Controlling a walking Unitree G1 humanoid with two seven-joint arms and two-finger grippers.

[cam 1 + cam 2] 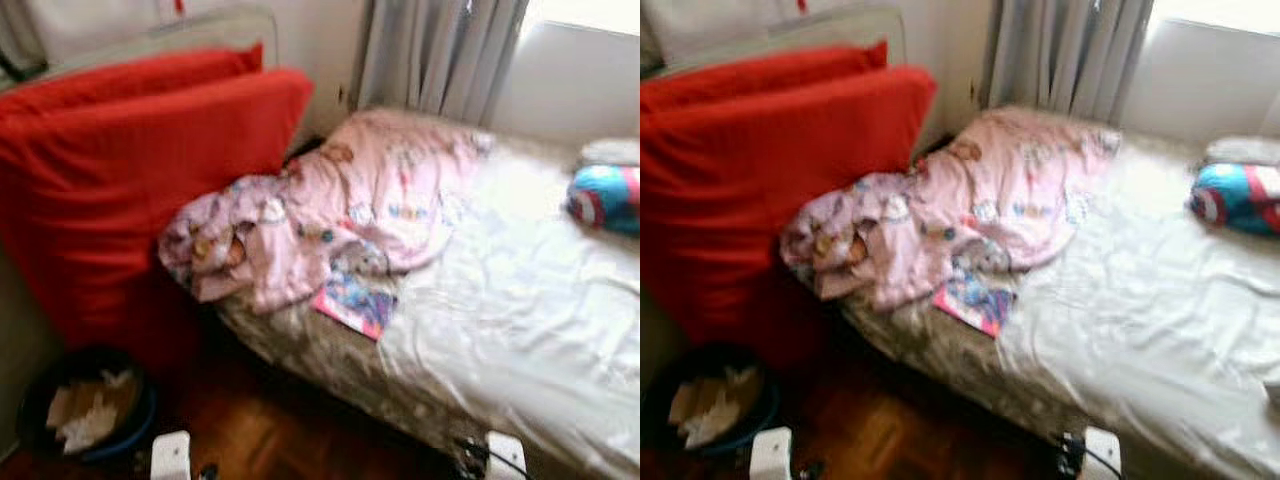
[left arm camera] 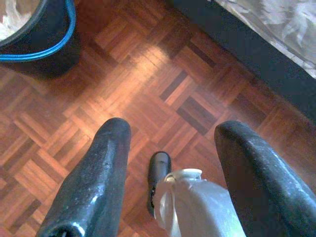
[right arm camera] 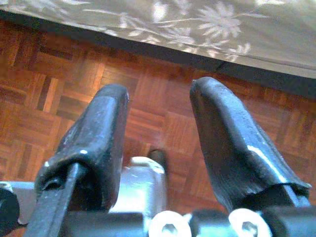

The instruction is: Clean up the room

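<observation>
A crumpled pink patterned blanket point(image 1: 330, 215) lies heaped on the near left corner of the bed point(image 1: 520, 310). A small colourful book or card point(image 1: 355, 302) pokes out from under it at the bed's edge. A blue and red cushion point(image 1: 605, 198) rests at the far right of the bed. My left gripper point(image 2: 170, 136) hangs open over the parquet floor, holding nothing. Beside the bed's flowered valance, my right gripper point(image 3: 158, 116) also hangs open above the floor with nothing between its fingers.
A large red mattress or cushion point(image 1: 130, 190) leans against the wall at the left. A dark bucket with a blue rim point(image 1: 85, 415) holding crumpled paper stands on the parquet floor point(image 1: 270, 430) below it. Grey curtains point(image 1: 435, 55) hang behind the bed.
</observation>
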